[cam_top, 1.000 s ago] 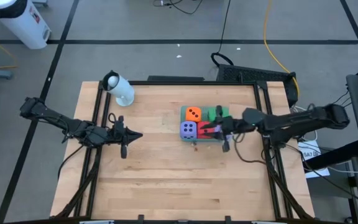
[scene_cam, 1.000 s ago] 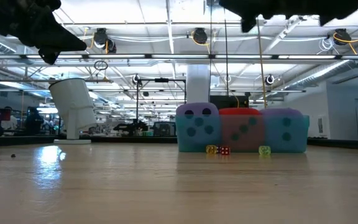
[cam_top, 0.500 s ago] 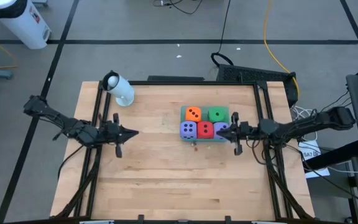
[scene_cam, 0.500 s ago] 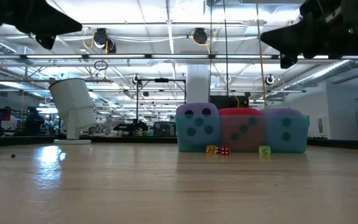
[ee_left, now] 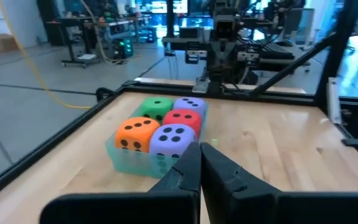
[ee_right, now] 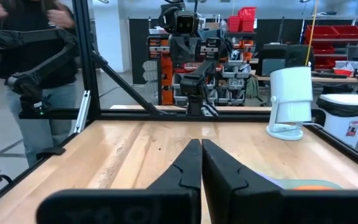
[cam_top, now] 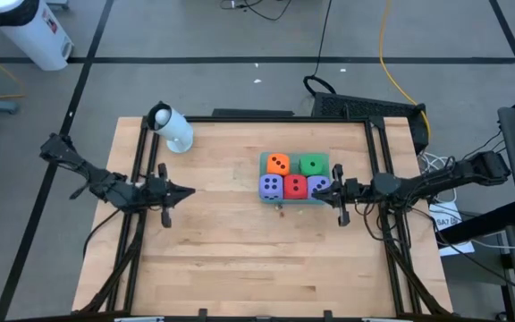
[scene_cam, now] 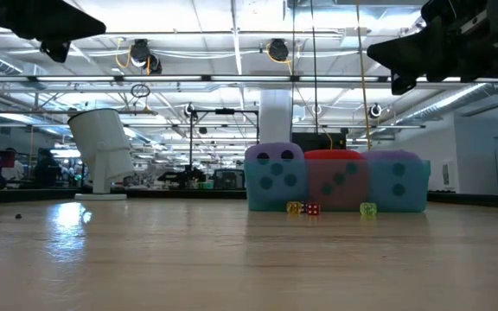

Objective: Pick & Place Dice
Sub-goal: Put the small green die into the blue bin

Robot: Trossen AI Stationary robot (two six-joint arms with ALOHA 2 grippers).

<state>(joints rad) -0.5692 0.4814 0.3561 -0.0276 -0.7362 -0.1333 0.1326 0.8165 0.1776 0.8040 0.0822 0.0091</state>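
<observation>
Left fingers [ee_left: 199, 163] pressed together, nothing between them, held above the bare worktop [cam_top: 240, 241] on my left side, tips aimed across at the dice.

Right fingers [ee_right: 201, 163] also together and empty. In the high view my right gripper's tips reach over the right end of the dice tray [cam_top: 263, 163].

All five dice are packed in that teal tray, mid-worktop, slightly right of centre. Near row: purple die [cam_top: 271, 186], red die [cam_top: 294, 187], second purple die [cam_top: 318, 185] under my right fingers. Far row: orange die [cam_top: 278, 163], green die [cam_top: 312, 165].

They're cubes, so no long axis; faces sit square to the tray. The block's long side runs left to right across the worktop.

Three tiny dice [scene_cam: 310, 208] lie on the wood just in front of the tray.

White cylinder camera [cam_top: 172, 127] at the far-left corner. Beyond the worktop, a person [ee_right: 33, 62] stands by the frame.
</observation>
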